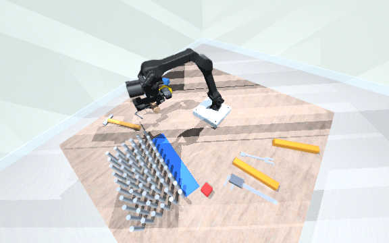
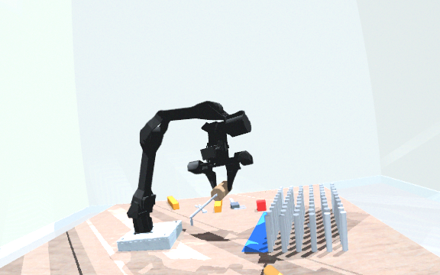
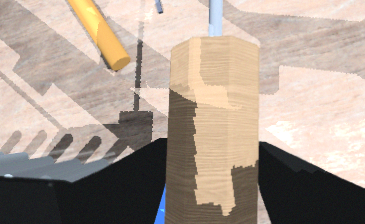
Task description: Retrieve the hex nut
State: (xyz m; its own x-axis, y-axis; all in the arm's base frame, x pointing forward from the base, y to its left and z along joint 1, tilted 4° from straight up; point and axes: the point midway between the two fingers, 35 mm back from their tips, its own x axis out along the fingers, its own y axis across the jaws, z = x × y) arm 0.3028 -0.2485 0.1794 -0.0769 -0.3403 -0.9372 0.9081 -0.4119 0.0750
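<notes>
My gripper [image 1: 152, 105] [image 2: 221, 188] [image 3: 211, 149] is shut on the wooden handle [image 1: 155, 108] [image 2: 218, 192] [image 3: 214, 75] of a hook tool, raised above the table. Its thin metal rod [image 2: 204, 206] [image 3: 216, 17] slopes down toward the robot's base side and ends in a short bent tip [image 2: 192, 221]. The grey standing spacers [image 1: 148, 221] [image 2: 312, 233] [image 3: 48, 167] stand upright in rows, away from the tool. The blue taped strip [image 1: 189, 182] [image 2: 256, 241] [image 3: 160, 207] lies along their front. I cannot make out the nut in any view.
A hammer [image 1: 121, 123] [image 2: 273, 270] [image 3: 100, 35] lies beyond one end of the field. A hex key [image 1: 138, 115] [image 3: 159, 6] lies near it. A red cube [image 1: 206, 190] [image 2: 261, 205], orange bars [image 1: 296, 146] [image 1: 256, 173], a forked tool [image 1: 256, 158] and a caliper-like tool [image 1: 236, 181] lie opposite.
</notes>
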